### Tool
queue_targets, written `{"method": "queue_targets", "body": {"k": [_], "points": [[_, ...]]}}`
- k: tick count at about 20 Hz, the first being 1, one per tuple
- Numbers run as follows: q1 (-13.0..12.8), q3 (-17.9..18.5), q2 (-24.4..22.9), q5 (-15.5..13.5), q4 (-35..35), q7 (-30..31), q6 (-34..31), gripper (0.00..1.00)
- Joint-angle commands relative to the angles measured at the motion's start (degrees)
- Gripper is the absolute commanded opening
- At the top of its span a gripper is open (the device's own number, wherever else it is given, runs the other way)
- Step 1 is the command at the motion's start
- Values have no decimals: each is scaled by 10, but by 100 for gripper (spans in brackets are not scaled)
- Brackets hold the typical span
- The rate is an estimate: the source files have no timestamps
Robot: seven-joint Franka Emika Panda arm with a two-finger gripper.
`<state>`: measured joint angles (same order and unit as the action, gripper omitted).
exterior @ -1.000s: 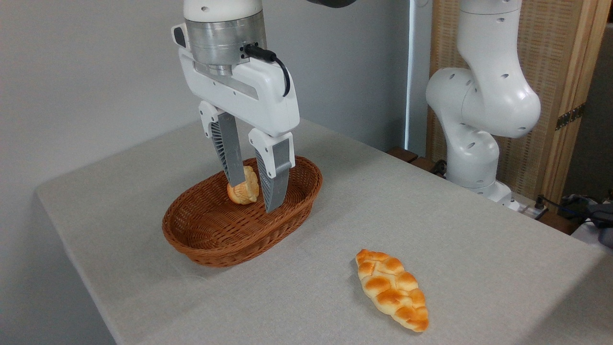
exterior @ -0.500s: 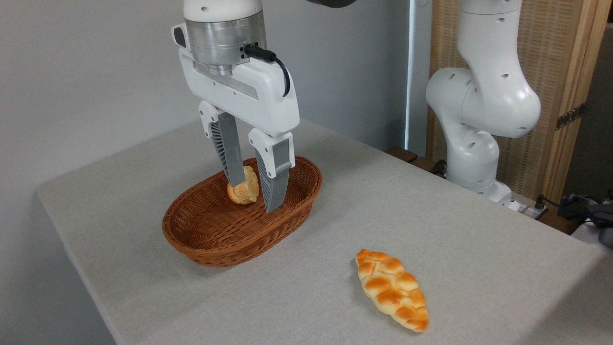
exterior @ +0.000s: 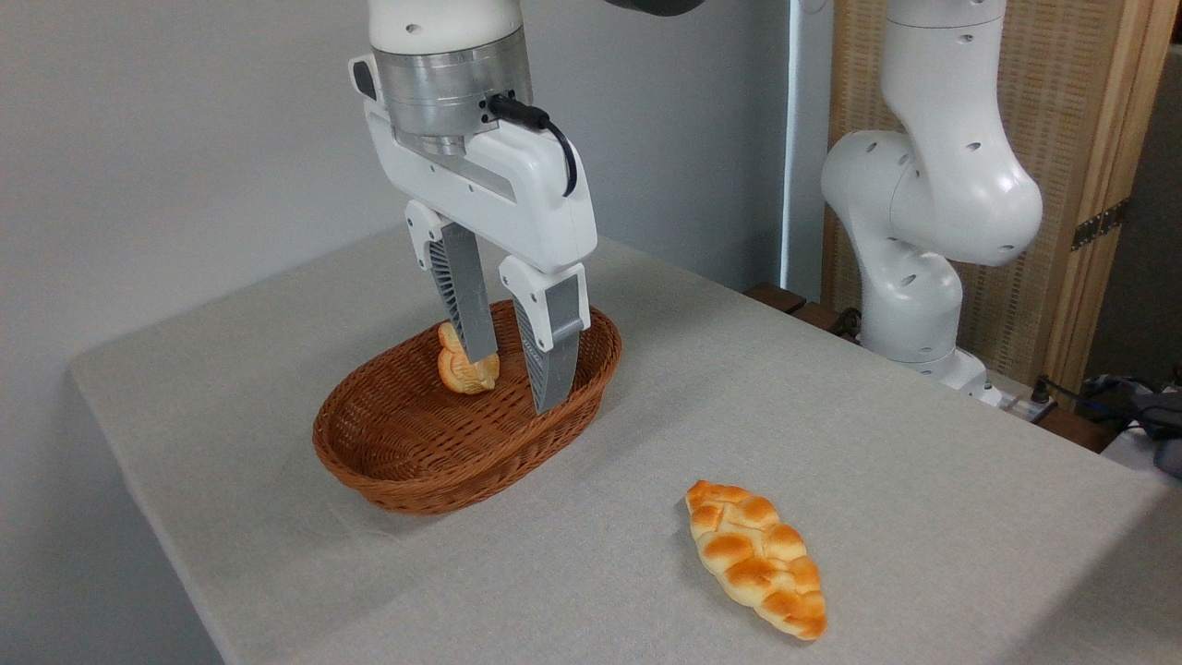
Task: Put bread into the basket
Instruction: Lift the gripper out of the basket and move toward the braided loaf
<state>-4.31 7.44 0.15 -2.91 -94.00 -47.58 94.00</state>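
White robot arm, two-finger gripper pointing down over the far half of the oval reddish-brown woven wicker basket. Jaws apart, a clear gap between the two grey ribbed fingers; nothing clamped.

Small roundish golden-brown bun lies inside the basket, toward its far end, resting on the woven floor. The left finger stands in front of the bun and hides its right part; contact between finger and bun cannot be told. The right fingertip hangs above the basket, near its right-hand rim.

Basket sits on the grey cloth-covered table, toward the table's left edge, long axis running from near-left to far-right. Near half of the basket holds nothing.

Long braided golden-brown loaf, tapered at both ends, lies flat on the cloth near the table's front edge, well apart from the basket and to its right, angled from upper left to lower right.

A second white robot arm stands beyond the table's right edge, before a wooden slatted screen.
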Motion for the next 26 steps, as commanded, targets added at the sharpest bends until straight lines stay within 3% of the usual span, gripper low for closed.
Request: {"method": "queue_targets", "body": {"k": [1, 5, 10, 18, 24, 26], "points": [[-4, 7, -5, 3, 1, -15, -18, 100], [-4, 9, -5, 3, 0, -29, -27, 100], [-5, 24, -6, 3, 1, -96, -48, 100], [-4, 36, -3, 3, 0, -125, -54, 100], [-4, 64, -12, 2, -11, -217, -47, 100], [-3, 69, -23, 2, -28, -281, -42, 100]]}}
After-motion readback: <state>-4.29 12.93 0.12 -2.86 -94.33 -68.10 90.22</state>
